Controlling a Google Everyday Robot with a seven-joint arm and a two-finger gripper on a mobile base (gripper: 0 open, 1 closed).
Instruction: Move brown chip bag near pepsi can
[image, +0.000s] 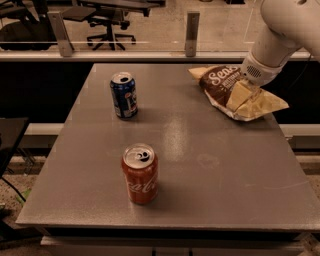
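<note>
The brown chip bag (219, 84) lies at the table's far right, crinkled, with white script lettering and pale cream edges. The pepsi can (123, 95) stands upright at the far left, dark blue with a silver top, well apart from the bag. My gripper (241, 95) reaches down from the white arm (280, 35) at the upper right and rests on the right half of the bag, covering part of it.
A red-orange cola can (140, 173) stands upright in the front middle of the grey table (200, 165). A glass rail with metal posts (191, 27) runs behind the table, with office chairs beyond. The table's right edge is just short of the bag's right tip.
</note>
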